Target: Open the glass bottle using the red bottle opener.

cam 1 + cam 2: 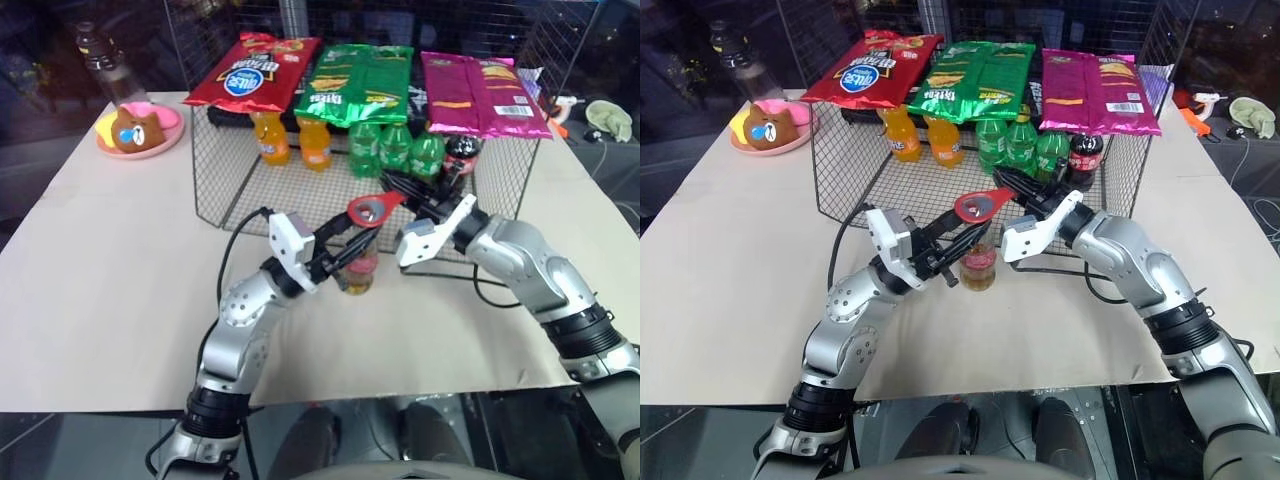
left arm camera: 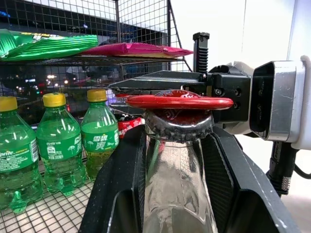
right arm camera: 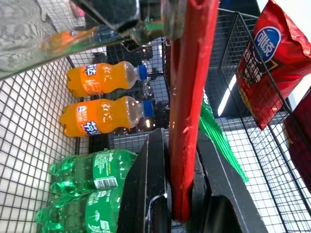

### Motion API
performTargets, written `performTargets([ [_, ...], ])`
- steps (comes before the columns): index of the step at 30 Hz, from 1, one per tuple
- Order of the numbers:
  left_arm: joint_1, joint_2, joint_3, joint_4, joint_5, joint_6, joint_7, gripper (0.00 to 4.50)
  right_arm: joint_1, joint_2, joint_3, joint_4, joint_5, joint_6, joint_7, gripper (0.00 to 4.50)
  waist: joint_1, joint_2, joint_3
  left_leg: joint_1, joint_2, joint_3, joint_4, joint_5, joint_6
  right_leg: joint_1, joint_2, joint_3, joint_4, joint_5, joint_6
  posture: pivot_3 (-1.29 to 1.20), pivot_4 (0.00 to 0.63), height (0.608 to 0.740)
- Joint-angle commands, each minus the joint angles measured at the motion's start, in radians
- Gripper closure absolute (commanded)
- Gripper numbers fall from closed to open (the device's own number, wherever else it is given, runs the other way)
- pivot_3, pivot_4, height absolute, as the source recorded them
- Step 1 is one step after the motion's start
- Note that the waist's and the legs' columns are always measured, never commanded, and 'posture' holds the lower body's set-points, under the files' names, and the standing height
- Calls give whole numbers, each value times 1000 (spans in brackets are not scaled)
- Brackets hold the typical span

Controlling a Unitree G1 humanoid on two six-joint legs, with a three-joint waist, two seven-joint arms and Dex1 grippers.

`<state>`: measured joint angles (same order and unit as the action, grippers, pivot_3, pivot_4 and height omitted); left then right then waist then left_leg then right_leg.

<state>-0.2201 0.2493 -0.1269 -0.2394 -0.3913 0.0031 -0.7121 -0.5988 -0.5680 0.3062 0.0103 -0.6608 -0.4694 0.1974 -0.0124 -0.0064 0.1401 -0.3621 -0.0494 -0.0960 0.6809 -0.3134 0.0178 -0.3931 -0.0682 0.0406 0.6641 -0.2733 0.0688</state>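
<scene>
Red bottle opener [image 2: 180,102], clamped in right fingers [image 3: 155,194], rests atop the glass bottle [image 1: 357,270], at 6 o'clock of the wire rack, gripped by left fingers [image 2: 121,194]. Risk: opener slipping off the cap.

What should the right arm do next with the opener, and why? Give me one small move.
Probably lever the handle upward to pry the cap. The red bottle opener, shut in the right gripper, already lies on the silver cap, which is still crimped on, and the left gripper braces the glass bottle.
</scene>
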Motion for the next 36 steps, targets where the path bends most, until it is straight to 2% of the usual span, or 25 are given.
performTargets([
  [1,24,7,-18,36,30,21,6,3268,-20,3,-50,-26,-1,-4,-42,4500,0,0,0,0,0,0,0,0,0,0,0,0,0,0,0,0,150,740],
  [7,28,3,-16,30,23,26,10,3268,-12,37,-124,-41,46,17,-116,4500,1,0,0,0,0,0,-1,0,0,0,0,0,-1,0,0,0,150,740],
  [18,29,-2,-13,25,18,23,16,3268,51,77,-183,-3,123,72,-125,4500,0,1,1,0,0,0,-3,0,0,-1,0,0,-2,0,0,0,150,740],
  [20,30,-3,-12,24,19,21,18,2362,65,84,-184,-4,132,82,-124,4500,-1,1,1,0,0,0,-3,0,0,-1,0,0,-2,0,0,0,150,740],
  [22,28,-5,-11,27,22,20,19,1982,73,89,-181,-1,134,86,-123,4500,-2,1,2,-1,0,1,-4,0,0,-2,0,1,-2,0,0,0,150,740],
  [23,29,-5,-11,27,24,20,19,1404,76,90,-181,-3,134,87,-122,4500,-2,1,3,-1,0,1,-4,0,0,-2,0,1,-2,0,0,0,150,740],
  [25,31,-6,-10,25,25,21,18,588,79,90,-180,-7,137,89,-118,4500,-2,1,3,-3,0,1,-4,0,0,-4,0,1,-2,0,0,0,150,740],
  [36,45,-4,-7,13,26,23,8,588,100,95,-179,-8,163,97,-111,4500,-2,1,3,-3,0,1,-10,0,0,-5,0,1,-7,0,0,0,150,740],
])
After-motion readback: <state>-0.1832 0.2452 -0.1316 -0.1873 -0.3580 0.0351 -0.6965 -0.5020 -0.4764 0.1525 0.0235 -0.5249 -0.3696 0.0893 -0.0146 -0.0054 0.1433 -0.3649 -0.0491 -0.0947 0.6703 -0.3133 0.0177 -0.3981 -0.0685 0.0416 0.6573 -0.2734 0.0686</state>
